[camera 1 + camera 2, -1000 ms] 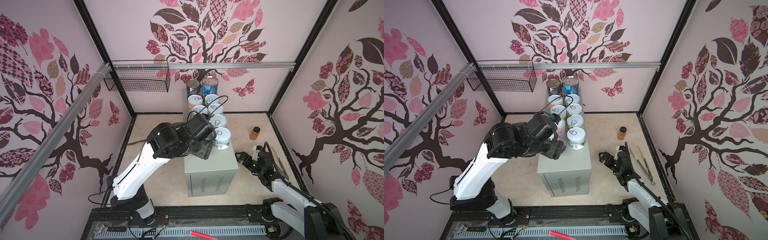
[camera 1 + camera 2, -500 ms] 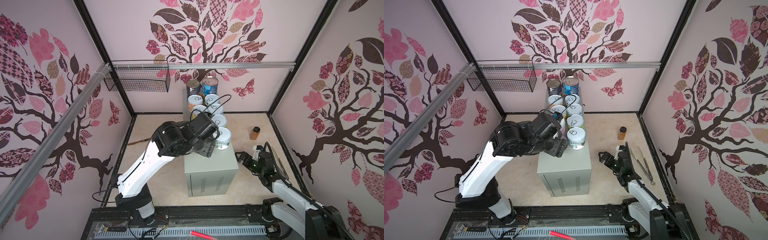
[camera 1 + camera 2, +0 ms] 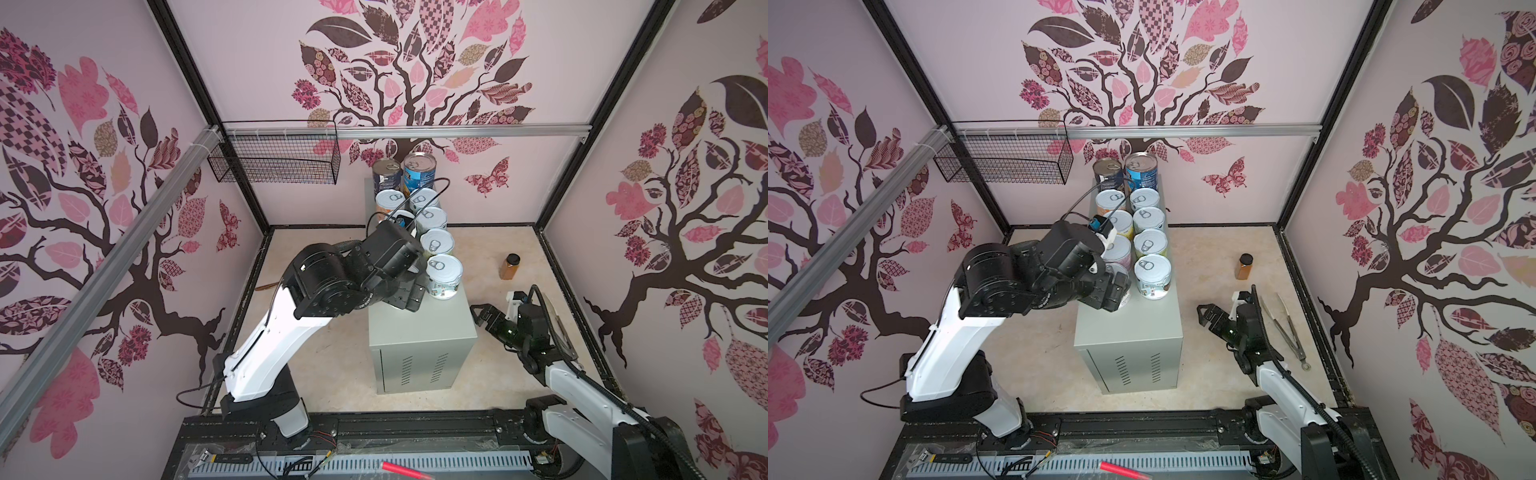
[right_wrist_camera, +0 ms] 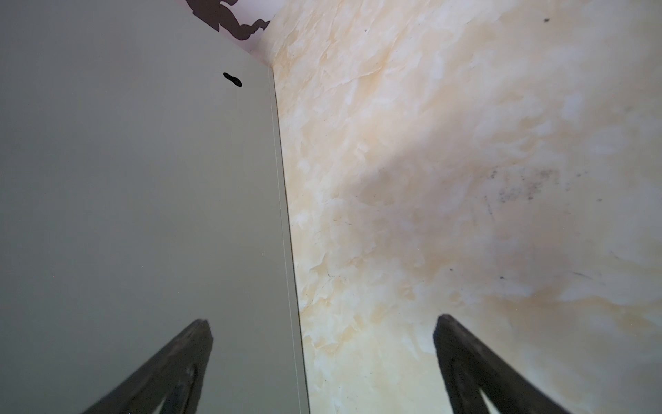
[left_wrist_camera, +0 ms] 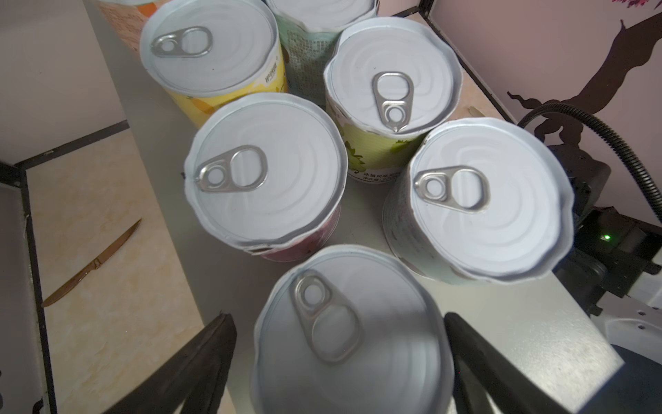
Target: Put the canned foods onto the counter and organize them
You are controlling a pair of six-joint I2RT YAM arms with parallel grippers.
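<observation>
The canned foods stand in two rows on the grey counter [image 3: 419, 328] [image 3: 1133, 328]. Two tall tins [image 3: 419, 170] are at the far end, and short white-lidded ones [image 3: 444, 276] [image 3: 1152, 276] run toward the front. My left gripper [image 5: 336, 315] [image 3: 1119, 291] is open around the frontmost can of the left row [image 5: 347, 340]. Its black fingers [image 5: 215, 344] stand off the can's sides. The arm hides that can in one top view. My right gripper [image 4: 322, 319] [image 3: 478, 318] is open and empty, low beside the counter's right wall [image 4: 143, 179].
An amber jar [image 3: 512, 267] stands on the floor right of the counter, with metal tongs [image 3: 1287, 328] near the right wall. A brown knife [image 5: 93, 265] lies on the floor left of the counter. A black wire basket [image 3: 274, 162] hangs at the back left.
My left jaws have spread apart off the front left can, which stays standing on the counter. The left arm shifted slightly. The right arm has not moved.
</observation>
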